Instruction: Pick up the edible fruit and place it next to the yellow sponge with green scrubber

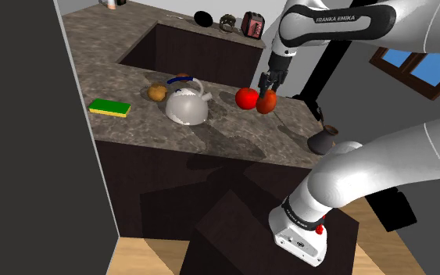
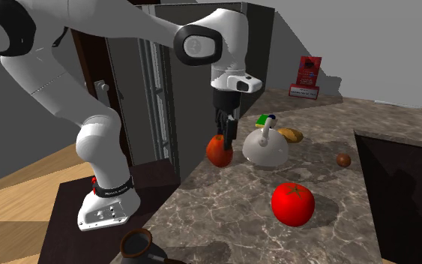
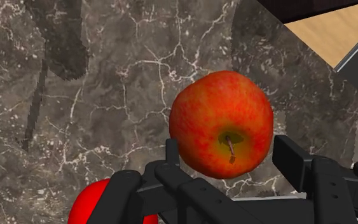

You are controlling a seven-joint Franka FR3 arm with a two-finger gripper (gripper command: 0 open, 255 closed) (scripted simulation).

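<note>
Wrist view is showing the apple as a round red fruit streaked with orange, with a yellow-green patch around its short brown stem, which is facing the camera. Below it the dark marble countertop is spreading out, and a glossy red tomato is peeking in at the lower left of the frame, beside the gripper's body.

In the shoulder view the tomato is sitting just left of the apple, near the frame's centre. Further left, a pale grey kettle and a potato are lying between the apple and the yellow-and-green sponge, which is resting at the frame's left. A dark jug is standing at the lower right.

The gripper is pointing down, and its two black fingers are pressing on opposite sides of the apple, clamping it. Whether the fruit is clear of the countertop is hard to tell.

In the second exterior view the gripper is holding the apple at the counter's near edge, left of the kettle.
</note>
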